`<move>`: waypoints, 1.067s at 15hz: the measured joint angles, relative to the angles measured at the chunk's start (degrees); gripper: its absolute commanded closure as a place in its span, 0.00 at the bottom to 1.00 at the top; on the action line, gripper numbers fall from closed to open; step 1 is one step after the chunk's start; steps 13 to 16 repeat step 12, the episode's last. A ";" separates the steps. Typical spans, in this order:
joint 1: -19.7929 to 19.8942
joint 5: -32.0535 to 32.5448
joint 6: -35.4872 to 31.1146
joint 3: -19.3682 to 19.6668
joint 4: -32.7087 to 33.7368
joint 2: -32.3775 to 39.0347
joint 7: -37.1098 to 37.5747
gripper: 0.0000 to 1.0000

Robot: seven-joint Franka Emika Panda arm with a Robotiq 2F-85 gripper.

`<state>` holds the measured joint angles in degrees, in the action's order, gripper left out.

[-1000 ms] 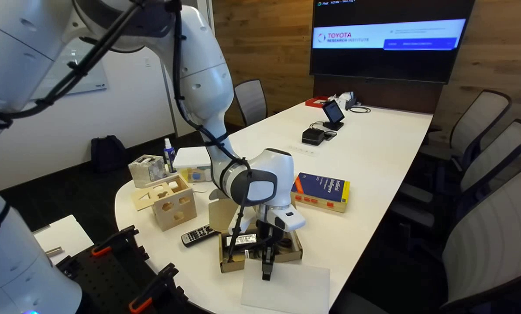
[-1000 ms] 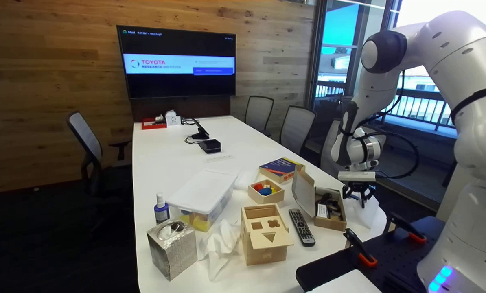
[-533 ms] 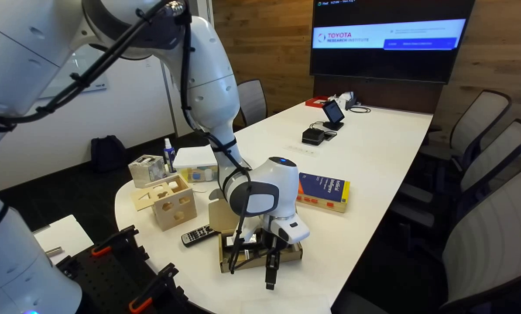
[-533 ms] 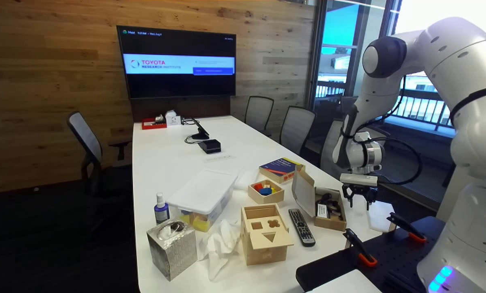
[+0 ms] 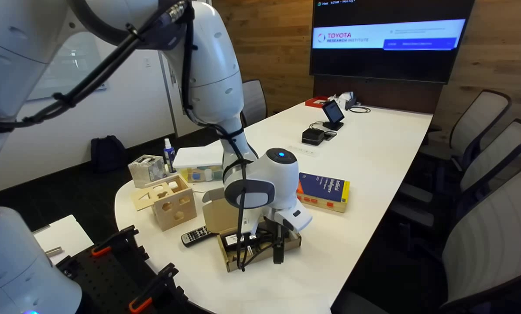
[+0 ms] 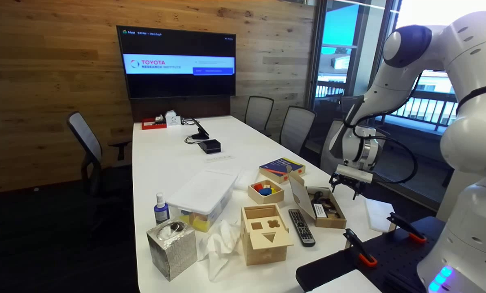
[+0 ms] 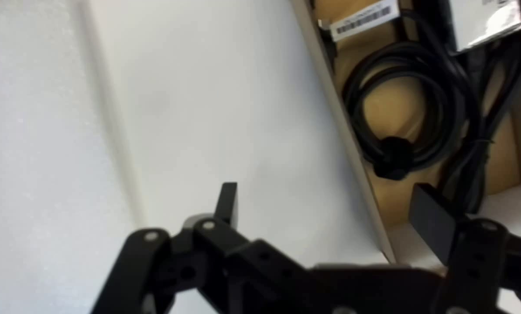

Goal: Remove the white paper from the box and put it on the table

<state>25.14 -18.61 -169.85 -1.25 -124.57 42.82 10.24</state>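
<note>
The white paper lies flat at the rounded end of the white table, apart from the gripper. In the wrist view the paper fills the left side. The brown cardboard box stands beside it with its flap raised, and black cables and a labelled adapter are inside. My gripper is open, with nothing held. Seen from above, one finger is over bare table and the other over the box interior, with the box wall between them. In an exterior view the gripper hovers above the table between box and paper.
A remote control lies beside the box. Close by are the wooden shape-sorter box, a small tray of coloured blocks, the blue-and-yellow book and a lidded plastic bin. Orange-tipped clamps stand at the robot's mount.
The gripper has opened and let go of the paper, which now lies flat. The gripper has swung back toward the box. The box and its flap have shifted slightly.
</note>
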 measured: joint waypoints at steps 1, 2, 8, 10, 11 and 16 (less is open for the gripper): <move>1.20 -0.29 -0.23 -1.57 -0.62 -1.47 -1.26 0.00; 2.02 -0.52 -0.23 -2.74 -1.51 -3.22 -2.26 0.00; -0.72 -0.39 10.58 -1.08 -9.12 -18.26 -2.86 0.00; -3.39 -0.12 15.94 0.91 -10.68 -22.71 -2.99 0.00; -4.55 -0.12 18.09 1.66 -11.20 -24.45 -3.14 0.00; -5.66 -0.12 19.75 2.33 -11.66 -25.91 -3.15 0.00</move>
